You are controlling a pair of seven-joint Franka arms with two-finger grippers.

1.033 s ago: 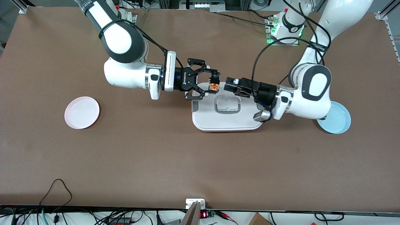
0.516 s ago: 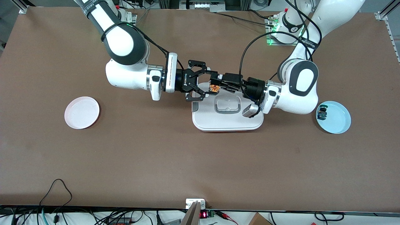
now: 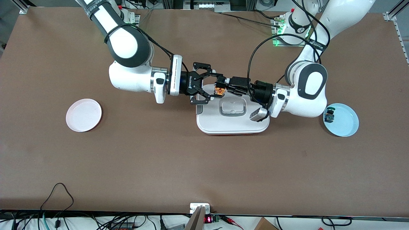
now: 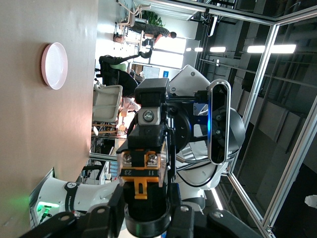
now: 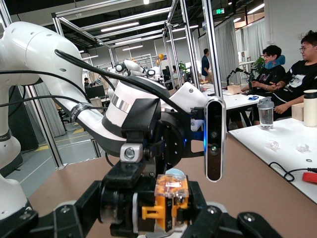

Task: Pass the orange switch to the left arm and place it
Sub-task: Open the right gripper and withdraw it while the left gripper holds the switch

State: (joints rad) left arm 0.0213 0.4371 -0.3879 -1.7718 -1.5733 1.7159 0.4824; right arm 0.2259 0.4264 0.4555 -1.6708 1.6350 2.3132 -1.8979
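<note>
The orange switch [image 3: 219, 90], a small black block with an orange piece and a clear cap, hangs in the air over the edge of the white lidded box [image 3: 233, 123] that lies nearest the robot bases. My right gripper [image 3: 217, 85] is shut on it from the right arm's end of the table. My left gripper [image 3: 226, 87] meets it head-on and is shut on the same switch. In the left wrist view the switch [image 4: 144, 171] sits between the black fingers of the left gripper [image 4: 145, 201]. In the right wrist view the right gripper [image 5: 153, 213] clamps the switch [image 5: 168, 198].
A pink plate [image 3: 83, 115] lies toward the right arm's end of the table. A light blue plate [image 3: 345, 123] lies toward the left arm's end, with a small dark part with a teal piece [image 3: 329, 116] in it. Cables run along the table's edge nearest the camera.
My left gripper has moved in over the box to the switch and shut on it. The left arm's elbow has swung off the blue plate, uncovering the teal part. The right gripper kept its hold.
</note>
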